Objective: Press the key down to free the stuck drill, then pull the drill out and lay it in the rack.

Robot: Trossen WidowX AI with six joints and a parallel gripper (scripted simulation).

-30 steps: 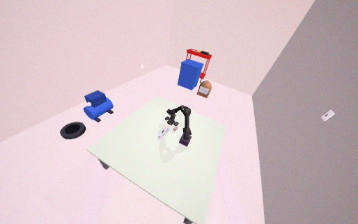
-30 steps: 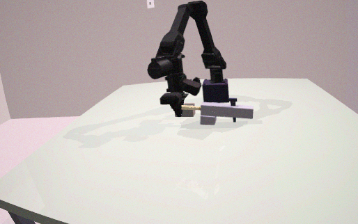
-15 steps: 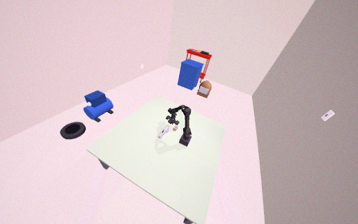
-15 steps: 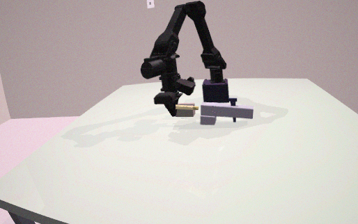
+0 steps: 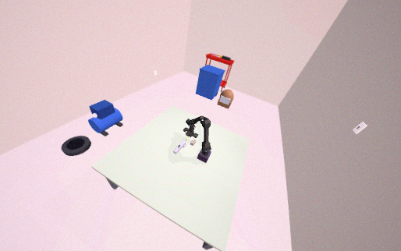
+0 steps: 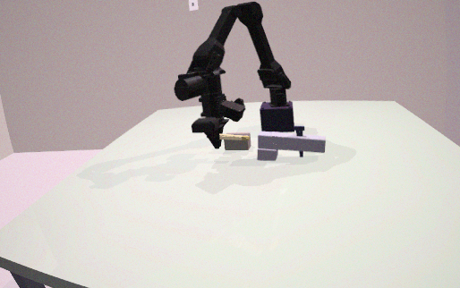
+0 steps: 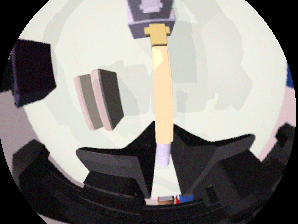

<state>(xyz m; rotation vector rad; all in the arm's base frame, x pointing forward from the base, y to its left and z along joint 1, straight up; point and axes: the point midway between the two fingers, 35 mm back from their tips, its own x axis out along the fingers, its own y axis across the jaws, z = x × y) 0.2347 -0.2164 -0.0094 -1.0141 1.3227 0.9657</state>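
Observation:
The drill [image 6: 234, 137] [image 7: 163, 95] is a tan rod with a gold end and a lilac shank. My gripper [image 6: 217, 139] [image 7: 160, 123] is shut on its shank and holds it roughly level above the table. A gap shows between the gold end and the lilac housing [image 5: 176, 150] [image 6: 277, 142] [image 7: 136, 29] in the exterior view. The dark key [image 6: 300, 128] stands upright at the housing, its lower end showing below. The rack [image 5: 193, 143] [image 6: 237, 144] [image 7: 109, 100], a small grey-brown block with two parallel walls, holds nothing visible. It lies beside the drill, towards the arm's base.
The arm's dark purple base [image 5: 204, 157] [image 6: 277, 117] [image 7: 35, 72] stands on the pale table [image 5: 168, 183] [image 6: 268, 232], behind the housing in the exterior view. A blue compressor [image 5: 105, 118], a tyre [image 5: 66, 147] and a blue cabinet [image 5: 210, 83] stand away from the table.

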